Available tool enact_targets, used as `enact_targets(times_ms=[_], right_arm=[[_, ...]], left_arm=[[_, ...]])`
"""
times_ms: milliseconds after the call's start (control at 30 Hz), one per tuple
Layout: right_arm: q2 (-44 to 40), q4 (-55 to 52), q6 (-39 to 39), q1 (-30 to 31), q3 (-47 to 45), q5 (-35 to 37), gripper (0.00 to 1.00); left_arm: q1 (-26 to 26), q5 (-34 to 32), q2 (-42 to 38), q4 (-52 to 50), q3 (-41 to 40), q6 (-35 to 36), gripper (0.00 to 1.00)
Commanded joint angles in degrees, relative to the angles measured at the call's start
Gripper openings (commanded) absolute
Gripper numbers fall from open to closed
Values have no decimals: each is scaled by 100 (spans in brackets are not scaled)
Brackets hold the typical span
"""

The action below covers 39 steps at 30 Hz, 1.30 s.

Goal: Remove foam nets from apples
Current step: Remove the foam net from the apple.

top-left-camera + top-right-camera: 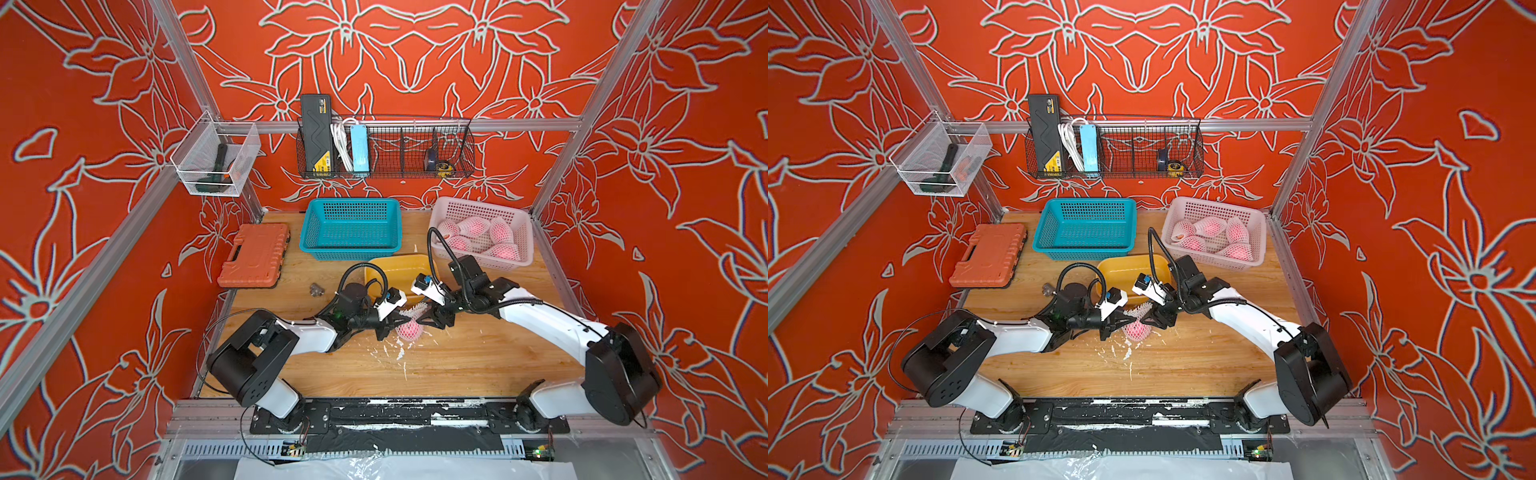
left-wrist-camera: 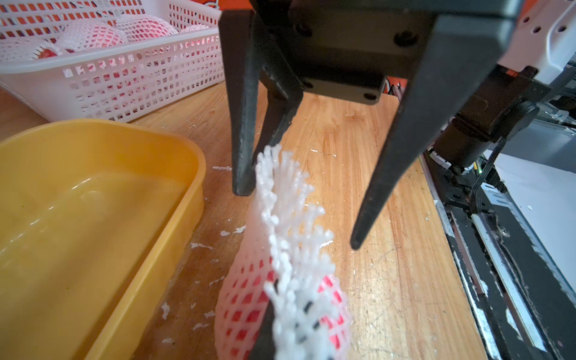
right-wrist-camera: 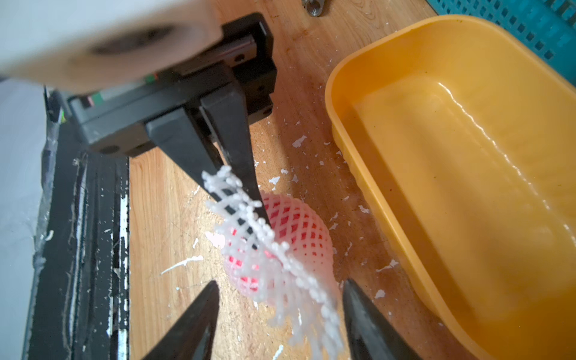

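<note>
Seen: left gripper (image 3: 246, 213) pinched tight on the frilled edge of the foam net (image 3: 290, 280). Opposite it, right gripper (image 2: 299, 218) stands with jaws spread, the net's loose end between them, ungripped. Netted apple (image 3: 299, 227) sits on the table (image 3: 162, 218) just beneath both grippers' tips. Yellow tray (image 3: 333, 103) lies close beside them.

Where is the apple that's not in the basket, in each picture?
In a top view: the apple, in its foam net, sits on the table, just nearer the robot than the yellow tub.
In a top view: same spot, near the tub.
Left wrist view: beside the tub's wall, apple partly behind the net's frayed end.
Right wrist view: apple on the wood beside the tub.
Shared landmark: the yellow tub, in all four.
</note>
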Motion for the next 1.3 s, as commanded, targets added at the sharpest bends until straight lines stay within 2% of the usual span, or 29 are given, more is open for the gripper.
enact_targets(times_ms=[0,233,367,567,933,1000,1167,1267], right_arm=[[-46,-205,-169,-89,-166,-27,66],[286,40,-316,-105,-62,-290,67],[394,230,-391,-100,-66,-577,64],[500,365,-407,-106,-83,-887,54],[724,673,-168,-103,-103,-1023,21],[760,711,-100,-106,-92,-980,19],[734,726,-24,-104,-70,-825,15],[529,786,89,-104,-83,-886,13]], left_arm=[[-38,107,-194,264,-64,87,5],[-124,201,-349,481,-161,45,2],[-157,175,-397,519,-143,59,1],[-172,162,-364,564,-109,94,1],[-201,-91,-225,514,-104,174,1],[-197,-211,-211,495,-106,166,2],[-201,-489,-320,421,-78,165,13],[-201,-573,-569,195,15,155,35]])
